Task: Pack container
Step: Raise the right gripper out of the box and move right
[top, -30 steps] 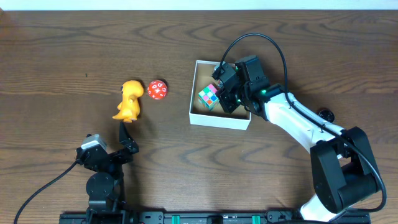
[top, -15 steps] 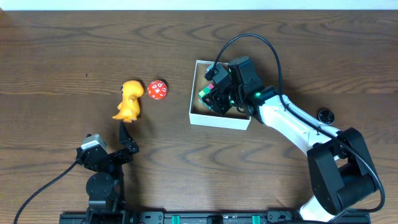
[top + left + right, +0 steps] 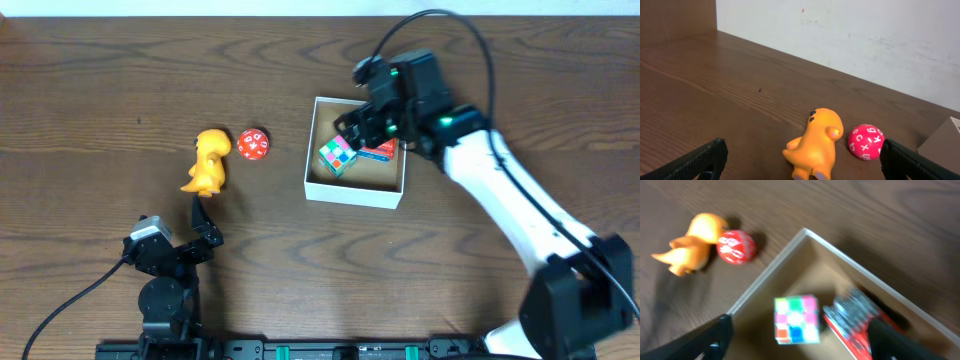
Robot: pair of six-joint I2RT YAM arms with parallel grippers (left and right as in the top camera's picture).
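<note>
The container point(image 3: 355, 193) is a shallow white box with a tan bottom, right of the table's middle. Inside it lie a multicoloured puzzle cube point(image 3: 337, 155) and a red packet point(image 3: 380, 151). My right gripper point(image 3: 370, 124) hangs open above the box's far side, holding nothing. In the right wrist view the cube point(image 3: 796, 319) and the red packet point(image 3: 860, 322) lie below the right gripper point(image 3: 800, 347), inside the container point(image 3: 767, 277). My left gripper point(image 3: 203, 222) rests open near the front edge. An orange dinosaur toy point(image 3: 817, 145) and a red lettered ball point(image 3: 866, 142) lie ahead of the left gripper point(image 3: 805, 170).
The orange dinosaur toy point(image 3: 207, 162) and the red ball point(image 3: 253, 145) lie side by side on the dark wooden table, left of the container. A small black knob point(image 3: 521, 184) lies at the right. A white wall point(image 3: 865, 35) borders the table's far edge.
My right gripper was shut low inside the container; it has opened, left the red packet beside the cube, and lifted up and back. The left arm has not moved.
</note>
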